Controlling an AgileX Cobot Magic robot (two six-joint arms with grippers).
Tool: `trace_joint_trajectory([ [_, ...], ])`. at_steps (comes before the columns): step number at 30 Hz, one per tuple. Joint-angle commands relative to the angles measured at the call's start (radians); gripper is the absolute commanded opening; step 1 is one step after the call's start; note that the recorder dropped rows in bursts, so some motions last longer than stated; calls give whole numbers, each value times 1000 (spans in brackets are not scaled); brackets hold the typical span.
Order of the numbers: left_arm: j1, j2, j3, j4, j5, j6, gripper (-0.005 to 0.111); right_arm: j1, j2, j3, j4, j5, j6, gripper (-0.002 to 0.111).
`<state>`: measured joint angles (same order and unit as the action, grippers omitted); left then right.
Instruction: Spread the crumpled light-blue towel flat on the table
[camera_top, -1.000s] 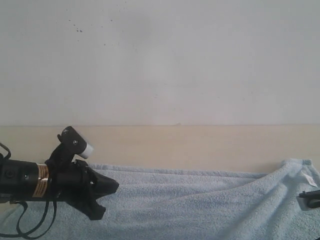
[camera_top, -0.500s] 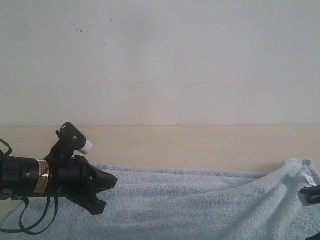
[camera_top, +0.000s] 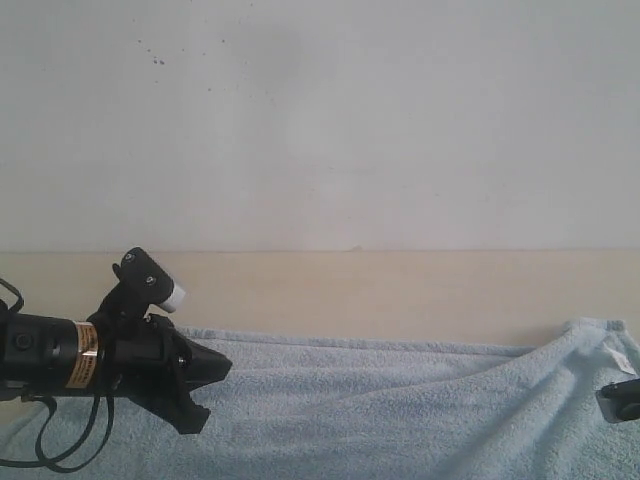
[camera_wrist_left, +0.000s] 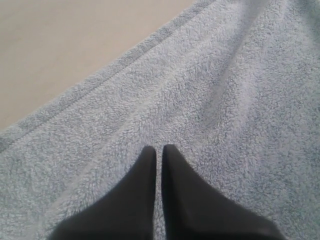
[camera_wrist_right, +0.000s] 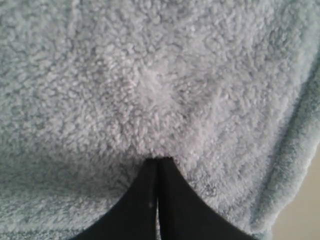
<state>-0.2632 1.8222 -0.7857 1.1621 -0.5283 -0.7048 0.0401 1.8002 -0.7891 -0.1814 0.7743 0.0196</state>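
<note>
The light-blue towel (camera_top: 380, 400) lies spread over the near part of the beige table (camera_top: 400, 290), with long shallow folds. Its right end rises into a peak that carries a white tag (camera_top: 615, 352). My left gripper (camera_top: 225, 368) points right, low over the towel's left part. In the left wrist view it (camera_wrist_left: 159, 148) is shut and holds nothing, above the towel (camera_wrist_left: 225, 90) near its hemmed edge. My right gripper (camera_wrist_right: 159, 160) is shut, its tips just above the towel (camera_wrist_right: 150, 75). Only a piece of the right arm (camera_top: 622, 400) shows at the frame's edge.
A grey-white wall (camera_top: 320, 120) rises behind the table's far edge. A strip of bare table (camera_wrist_left: 65, 45) lies beyond the towel's hem. Black cables (camera_top: 60, 450) hang under the left arm. A sliver of table (camera_wrist_right: 305, 215) shows past the towel's right edge.
The left arm has barely moved. The right arm's visible piece has dipped a little. The towel's shape looks the same.
</note>
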Motion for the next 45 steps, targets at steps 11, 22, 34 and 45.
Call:
trace_joint_trajectory([
  [11, 1, 0, -5, 4, 5, 3, 4, -1, 25, 21, -202, 175, 166, 0],
  [22, 1, 0, -3, 14, 14, 3, 4, -1, -158, 19, -143, -51, 181, 0],
  [34, 1, -151, 114, 46, 419, -112, 4, -1, -322, 19, -138, -469, 215, 0],
  [45, 1, -227, 302, 46, 560, -155, 4, -1, -273, 19, -23, -575, 247, 0],
])
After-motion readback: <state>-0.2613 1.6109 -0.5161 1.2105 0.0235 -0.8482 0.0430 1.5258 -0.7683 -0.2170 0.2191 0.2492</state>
